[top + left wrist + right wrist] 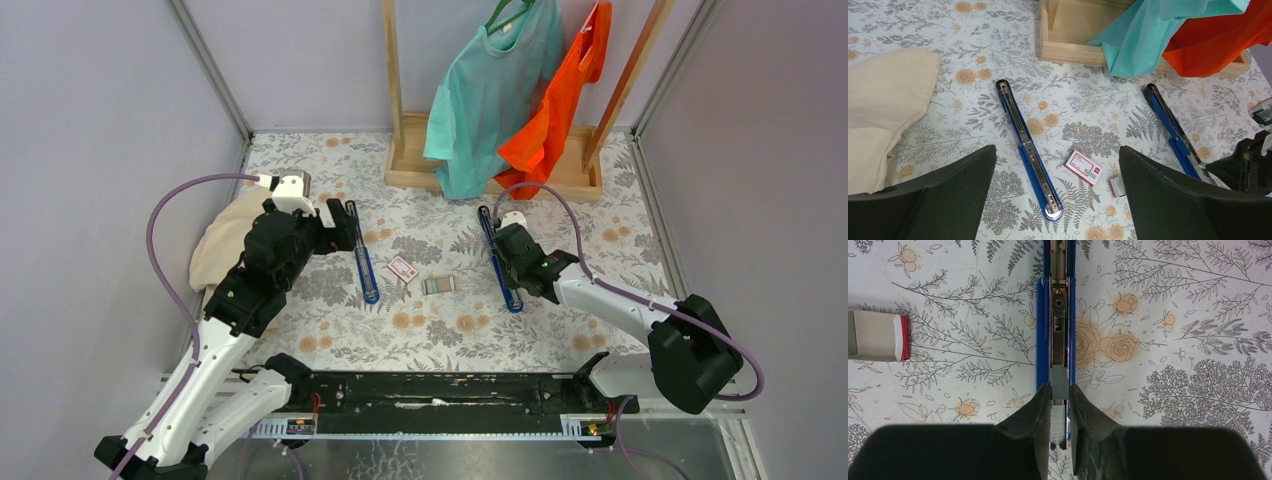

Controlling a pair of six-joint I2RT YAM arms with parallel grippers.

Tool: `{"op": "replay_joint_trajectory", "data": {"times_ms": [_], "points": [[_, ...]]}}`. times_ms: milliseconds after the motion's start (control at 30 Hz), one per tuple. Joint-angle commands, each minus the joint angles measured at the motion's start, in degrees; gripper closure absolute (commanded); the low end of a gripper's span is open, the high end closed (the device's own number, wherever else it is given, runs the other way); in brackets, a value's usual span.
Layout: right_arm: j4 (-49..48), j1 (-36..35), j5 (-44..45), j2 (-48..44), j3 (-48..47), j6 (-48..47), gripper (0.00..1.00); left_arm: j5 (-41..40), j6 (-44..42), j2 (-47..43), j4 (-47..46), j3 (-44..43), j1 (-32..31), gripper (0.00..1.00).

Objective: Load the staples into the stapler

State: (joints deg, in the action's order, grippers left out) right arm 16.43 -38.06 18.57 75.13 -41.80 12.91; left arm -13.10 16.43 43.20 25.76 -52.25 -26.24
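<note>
Two white-shelled arms (205, 372) with black joints and motor housings, looping purple cables (200, 181), black wedge-shaped claw fingers (1173, 200).

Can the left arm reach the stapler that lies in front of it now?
Probably yes. The left pincer is open over the left stapler, and nothing lies on it; the cloth and the small box lie apart from it.

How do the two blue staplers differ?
The left stapler lies untouched near the open left hand; the right stapler has the right hand shut on a staple strip over its channel. The small box lies nearer the left stapler than the right stapler. Both are long and blue.
</note>
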Motion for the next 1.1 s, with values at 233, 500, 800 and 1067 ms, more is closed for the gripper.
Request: {"op": "replay_joint_trajectory", "data": {"times_ms": [233,500,800,1067], "points": [[-1.6,0.62,-0.51,1.69,0.08,1.0,0.91,0.51,0.63,-0.19,-1.94,0.43,0.48,0.0],[-1.1,0.71,-0.9,2.11,-0.02,1.86,0.82,0.49,0.62,-0.35,-1.92,0.56,0.55,0.0],[0.13,0.8,-0.89,2.76,-0.37,2.09,0.67,0.54,0.63,-0.47,-1.86,0.57,0.66,0.0],[1.37,0.8,-0.56,1.77,-1.22,2.71,0.59,0.47,0.8,-0.51,-1.9,0.61,0.69,0.0]]}}
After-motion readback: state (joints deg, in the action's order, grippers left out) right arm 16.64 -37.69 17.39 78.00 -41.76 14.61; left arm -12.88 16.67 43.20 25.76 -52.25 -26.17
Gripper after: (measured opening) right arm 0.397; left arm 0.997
